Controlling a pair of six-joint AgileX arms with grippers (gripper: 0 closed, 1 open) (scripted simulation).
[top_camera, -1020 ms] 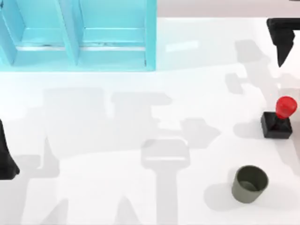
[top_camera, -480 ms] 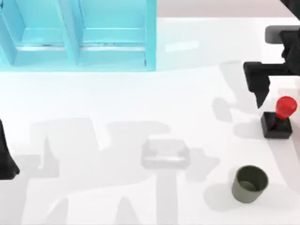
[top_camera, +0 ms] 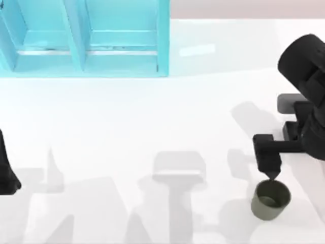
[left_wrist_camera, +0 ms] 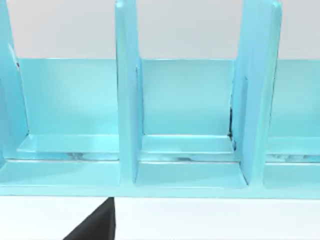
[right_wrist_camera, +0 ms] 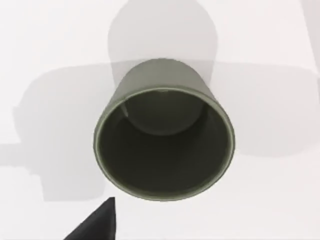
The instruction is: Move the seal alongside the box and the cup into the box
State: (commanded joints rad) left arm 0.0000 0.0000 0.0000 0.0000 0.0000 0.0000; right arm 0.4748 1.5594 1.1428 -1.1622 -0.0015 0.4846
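Note:
The olive-grey cup [top_camera: 270,199] stands upright near the front right of the table; the right wrist view looks straight down into the cup [right_wrist_camera: 164,131] and its dark inside. My right gripper [top_camera: 293,170] hangs just behind and above the cup, open, with one black fingertip [top_camera: 270,173] near the cup's far rim. The seal is hidden under the right arm. The box [top_camera: 81,40] is a turquoise divided box at the back left, and the left wrist view faces the box [left_wrist_camera: 185,115] and its compartments. My left gripper [top_camera: 7,173] is parked at the left edge.
The bulky black right arm [top_camera: 304,66] covers the right edge of the table. Wide bare white tabletop [top_camera: 152,117] lies between the box and the cup.
The right arm has swung forward from the back right corner, past the seal, which it now covers. Its fingertip now hangs beside the cup. The cup and left arm have not moved.

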